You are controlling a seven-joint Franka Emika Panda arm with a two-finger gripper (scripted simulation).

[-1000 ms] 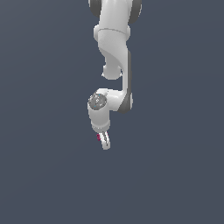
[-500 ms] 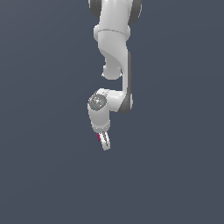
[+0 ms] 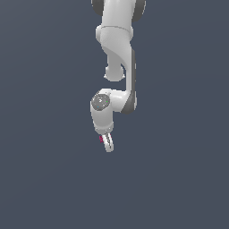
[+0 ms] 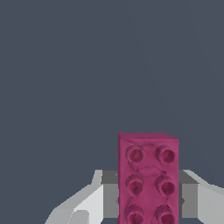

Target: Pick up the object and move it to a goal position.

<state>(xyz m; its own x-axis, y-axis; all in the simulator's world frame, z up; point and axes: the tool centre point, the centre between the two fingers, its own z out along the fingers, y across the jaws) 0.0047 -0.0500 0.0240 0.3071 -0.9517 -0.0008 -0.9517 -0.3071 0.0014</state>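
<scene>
Wrist view: gripper jaws pinched on studded magenta block; plain grey floor all around.

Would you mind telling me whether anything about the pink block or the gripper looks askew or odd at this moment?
Nothing stands out. The pink block sits squarely between the fingers of the gripper, studded face toward the wrist camera, with no visible tilt or damage.
</scene>
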